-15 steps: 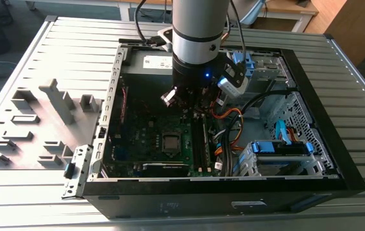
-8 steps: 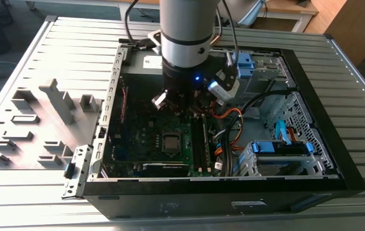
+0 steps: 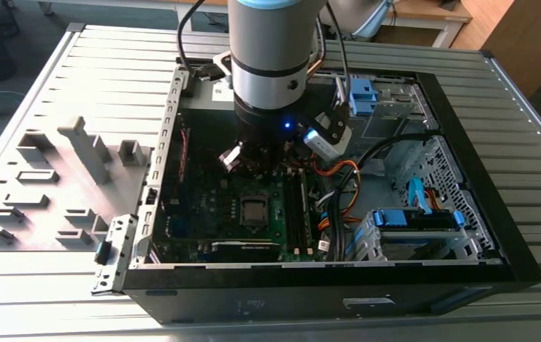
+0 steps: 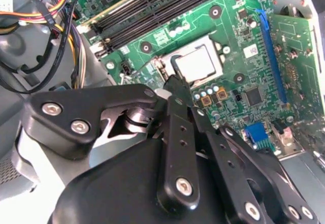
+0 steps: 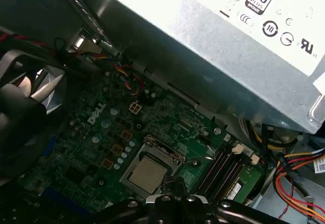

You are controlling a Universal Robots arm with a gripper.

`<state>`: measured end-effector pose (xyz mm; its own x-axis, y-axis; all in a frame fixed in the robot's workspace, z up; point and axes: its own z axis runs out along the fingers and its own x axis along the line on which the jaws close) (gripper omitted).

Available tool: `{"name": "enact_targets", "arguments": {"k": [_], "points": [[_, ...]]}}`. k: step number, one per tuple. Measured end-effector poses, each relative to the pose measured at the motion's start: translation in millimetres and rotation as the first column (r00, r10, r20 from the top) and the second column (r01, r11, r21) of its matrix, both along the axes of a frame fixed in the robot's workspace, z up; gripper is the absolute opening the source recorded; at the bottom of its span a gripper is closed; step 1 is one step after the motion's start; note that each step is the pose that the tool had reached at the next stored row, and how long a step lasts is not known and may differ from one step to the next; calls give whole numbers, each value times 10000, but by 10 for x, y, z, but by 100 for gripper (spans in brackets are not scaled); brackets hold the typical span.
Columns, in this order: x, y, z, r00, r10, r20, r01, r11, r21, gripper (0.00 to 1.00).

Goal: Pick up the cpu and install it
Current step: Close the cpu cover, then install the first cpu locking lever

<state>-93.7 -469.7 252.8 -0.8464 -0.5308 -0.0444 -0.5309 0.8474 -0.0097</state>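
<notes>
Second wrist view, cpu (image 4: 199,64) seated in socket, just beyond claw (image 4: 175,84) tips

Arm (image 3: 268,64) cut off by exterior view's top edge. Gripper (image 5: 175,196) linkage hid chip's (image 5: 146,174) near corner in first wrist view; fingertip spacing unclear. Power supply (image 5: 244,56) cropped at frame edge.

My claw (image 3: 251,165) hangs inside the open computer case (image 3: 470,178), above the board (image 3: 208,206). The cpu (image 3: 253,209) sits in its socket on that board, just below my fingertips (image 4: 175,82). 2 memory slots (image 4: 152,8) lie beside the socket. The cables (image 3: 337,192) lie toward the exterior view's right.
</notes>
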Motion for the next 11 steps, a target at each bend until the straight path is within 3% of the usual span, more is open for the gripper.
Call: {"name": "enact_targets", "arguments": {"k": [11], "points": [[0,-4,1,10000,1,-12,-1,10000,-1,11]]}}
